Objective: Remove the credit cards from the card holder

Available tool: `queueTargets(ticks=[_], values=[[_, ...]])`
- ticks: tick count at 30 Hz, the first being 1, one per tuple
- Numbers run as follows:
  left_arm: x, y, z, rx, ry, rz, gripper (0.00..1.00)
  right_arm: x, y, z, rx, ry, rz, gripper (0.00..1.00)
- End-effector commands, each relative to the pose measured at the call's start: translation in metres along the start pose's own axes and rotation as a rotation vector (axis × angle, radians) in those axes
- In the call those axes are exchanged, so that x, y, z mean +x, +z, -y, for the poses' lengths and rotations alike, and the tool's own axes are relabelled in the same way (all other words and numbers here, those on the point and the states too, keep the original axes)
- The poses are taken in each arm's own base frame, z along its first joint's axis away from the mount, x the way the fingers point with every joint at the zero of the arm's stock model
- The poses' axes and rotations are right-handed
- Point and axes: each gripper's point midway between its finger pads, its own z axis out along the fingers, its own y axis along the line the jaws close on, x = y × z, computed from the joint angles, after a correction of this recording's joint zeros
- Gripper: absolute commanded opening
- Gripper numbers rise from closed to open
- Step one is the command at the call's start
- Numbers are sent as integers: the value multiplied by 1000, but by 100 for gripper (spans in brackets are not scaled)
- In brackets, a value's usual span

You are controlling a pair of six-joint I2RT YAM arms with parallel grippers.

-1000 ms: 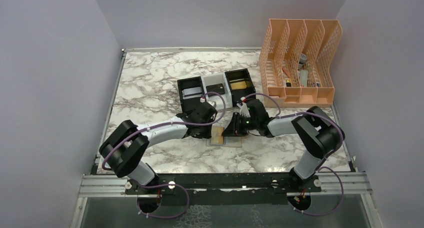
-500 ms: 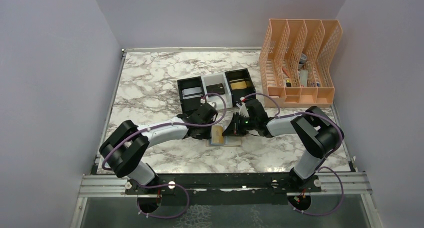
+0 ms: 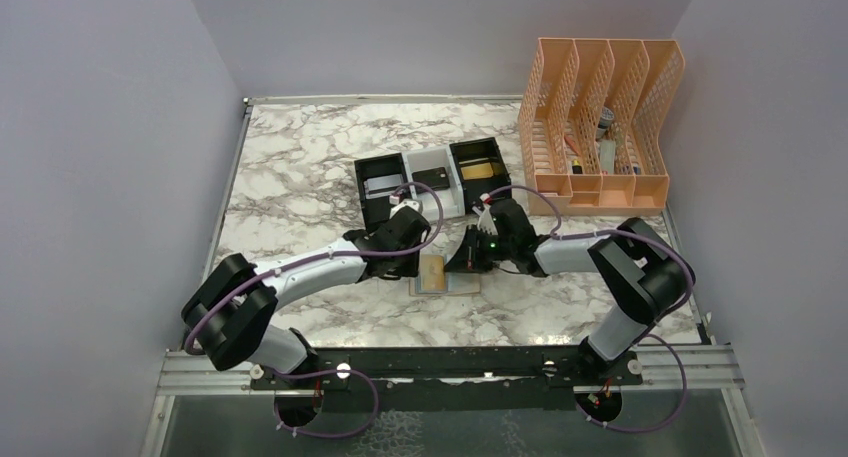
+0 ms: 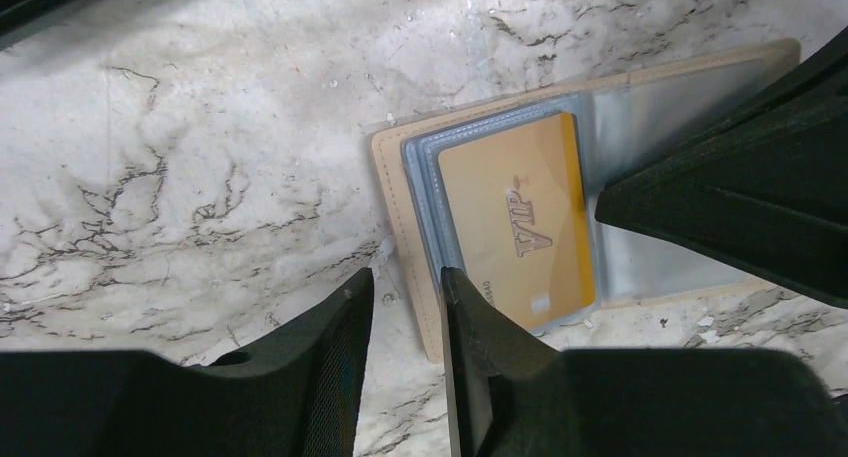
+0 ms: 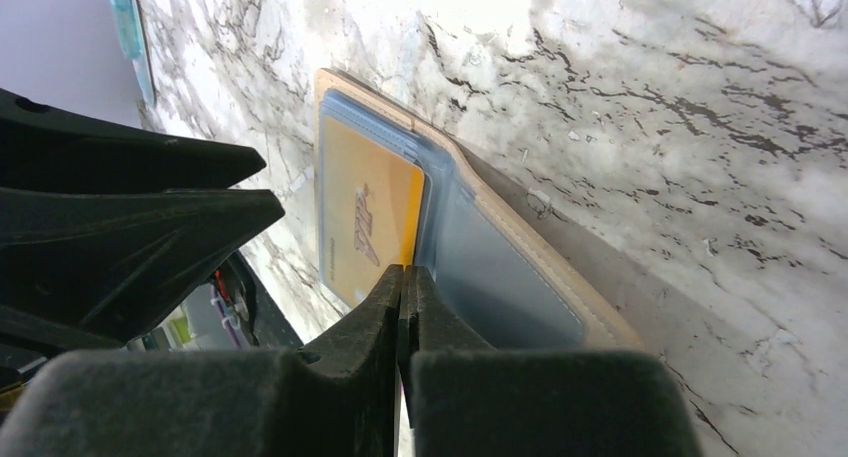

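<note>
Tan two-panel card holder (image 4: 392,202) with clear pockets lies open on the white marble table (image 4: 200,127), with a gold plastic card (image 4: 515,217) in one pocket. The left gripper (image 4: 408,277) straddles its edge, jaws slightly apart and empty. The right gripper (image 5: 410,272) is fully closed, tips at the card's edge.

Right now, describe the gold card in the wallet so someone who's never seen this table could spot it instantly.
On the marble table, just in front of the row of small bins, lies an open tan card holder. The gold card sits in its left clear pocket. It alone is sleeved, with raised VIP lettering; the other cards lie loose in the bins.
</note>
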Motion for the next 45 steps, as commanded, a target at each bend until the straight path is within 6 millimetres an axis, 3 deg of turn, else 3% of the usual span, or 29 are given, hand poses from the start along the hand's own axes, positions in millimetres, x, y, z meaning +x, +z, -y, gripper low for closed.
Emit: queueTargets(ticks=[1,8,20,24,31,39,45], values=[[-12,-10,4,25,-17,68,34,-5,-4,0,30,-13,35,1],[-1,-1,30,172,38,14,34,-2,-1,-8,-20,-17,5,12],[33,22,13,98,72,-116,24,11,9,-6,-69,-7,-73,17],[38,23,8,79,78,-133,22,12,11,-9,-91,3,-82,17],[36,23,5,52,77,-132,21,6,7,-10,-75,10,-49,1],[38,25,-1,25,76,-138,20,-4,-10,6,-49,28,-13,1],[36,25,1,27,77,-132,19,0,-11,1,-98,13,-40,6]])
